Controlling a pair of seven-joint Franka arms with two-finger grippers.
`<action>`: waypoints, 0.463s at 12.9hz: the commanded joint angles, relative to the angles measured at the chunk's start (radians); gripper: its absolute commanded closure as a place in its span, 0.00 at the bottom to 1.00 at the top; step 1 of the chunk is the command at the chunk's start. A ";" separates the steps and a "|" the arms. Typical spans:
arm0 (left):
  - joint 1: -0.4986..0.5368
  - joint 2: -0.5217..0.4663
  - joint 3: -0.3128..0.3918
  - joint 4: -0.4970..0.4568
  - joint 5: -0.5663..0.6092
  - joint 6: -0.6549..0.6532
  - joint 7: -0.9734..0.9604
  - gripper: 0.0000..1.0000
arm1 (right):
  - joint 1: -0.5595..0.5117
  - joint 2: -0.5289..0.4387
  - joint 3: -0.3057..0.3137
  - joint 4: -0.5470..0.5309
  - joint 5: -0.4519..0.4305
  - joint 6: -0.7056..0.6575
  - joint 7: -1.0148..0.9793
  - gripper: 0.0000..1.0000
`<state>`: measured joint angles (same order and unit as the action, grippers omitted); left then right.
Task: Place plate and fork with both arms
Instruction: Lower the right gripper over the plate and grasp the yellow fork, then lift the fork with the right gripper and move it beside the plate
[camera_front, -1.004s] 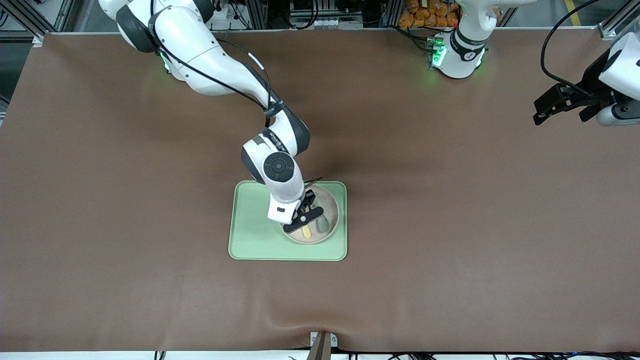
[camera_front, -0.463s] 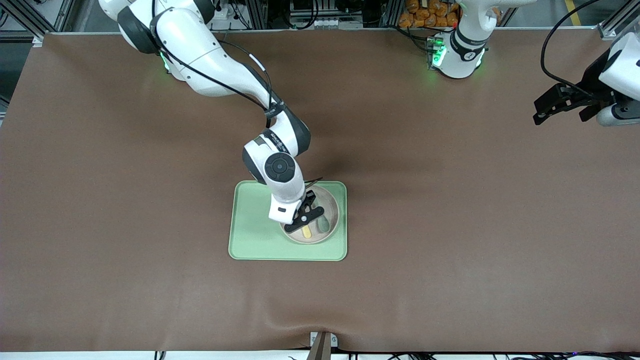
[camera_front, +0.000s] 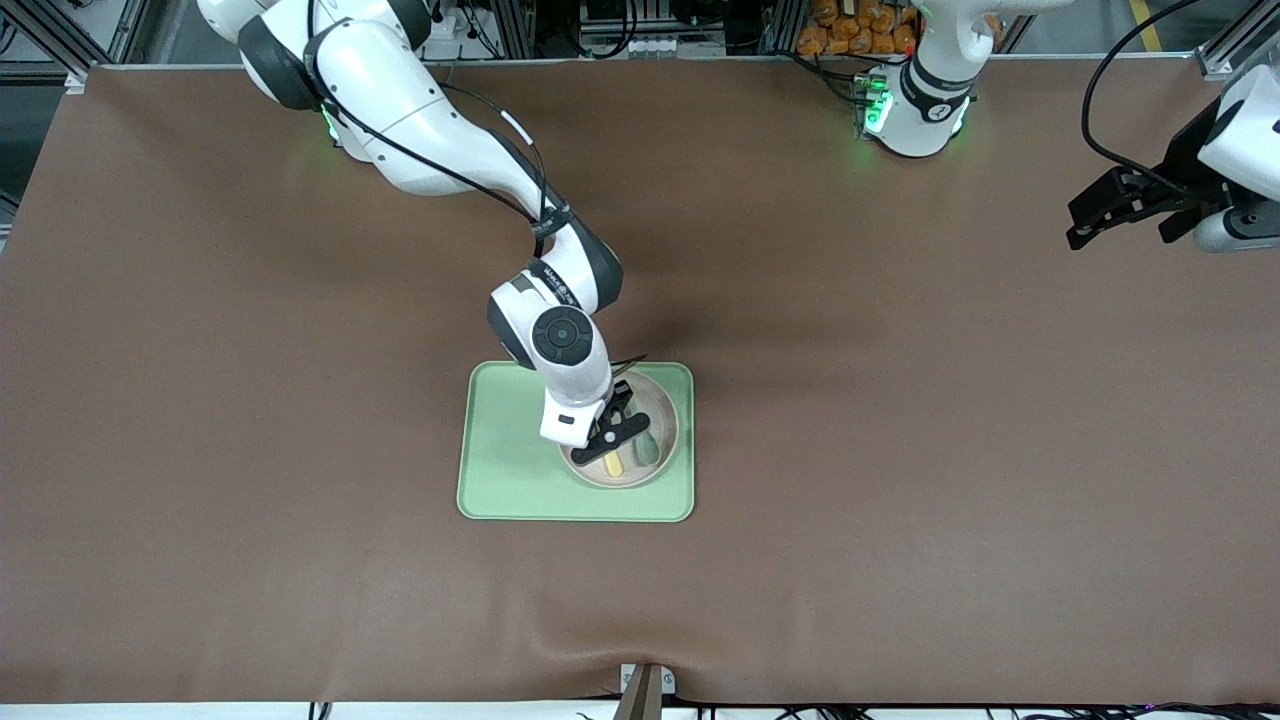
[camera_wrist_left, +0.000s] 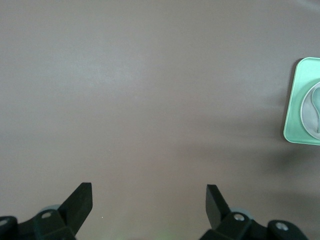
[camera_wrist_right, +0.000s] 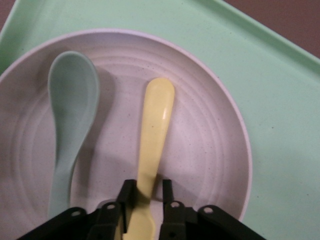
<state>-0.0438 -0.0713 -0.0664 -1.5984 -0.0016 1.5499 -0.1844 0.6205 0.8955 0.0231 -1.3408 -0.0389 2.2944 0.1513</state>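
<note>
Toward the right arm's end: right gripper (camera_front: 612, 436) down in the plate (camera_front: 662, 462), fingers (camera_wrist_right: 126, 192) drawn in on either side of the fork (camera_wrist_right: 155, 125), touching or nearly so. Fork flat on the plate, spoon (camera_wrist_right: 70, 115) just beside it, plate on the green tray (camera_front: 505, 470) near mid-table.

Step in hand, by judgement: gripping the fork, not yet lifted. Next move calls for a firm pinch on the thin handle, then a straight lift clear of the spoon and the plate's rim.

Toward the left arm's end: left gripper (camera_front: 1120, 205) over bare table, fingers (camera_wrist_left: 80, 200) wide apart, holding nothing, waiting; plate left for this arm.
</note>
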 joint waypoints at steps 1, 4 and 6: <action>0.010 -0.002 -0.009 0.006 0.022 -0.025 0.013 0.00 | 0.005 0.022 -0.002 0.040 -0.018 -0.001 0.016 1.00; 0.009 -0.002 -0.009 0.008 0.023 -0.036 0.011 0.00 | 0.002 0.019 0.000 0.054 -0.010 -0.016 0.020 1.00; 0.010 -0.002 -0.009 0.008 0.022 -0.036 0.011 0.00 | -0.010 0.013 0.001 0.074 -0.004 -0.048 0.042 1.00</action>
<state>-0.0434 -0.0713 -0.0664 -1.5988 -0.0016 1.5295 -0.1844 0.6196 0.8959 0.0214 -1.3177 -0.0387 2.2844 0.1598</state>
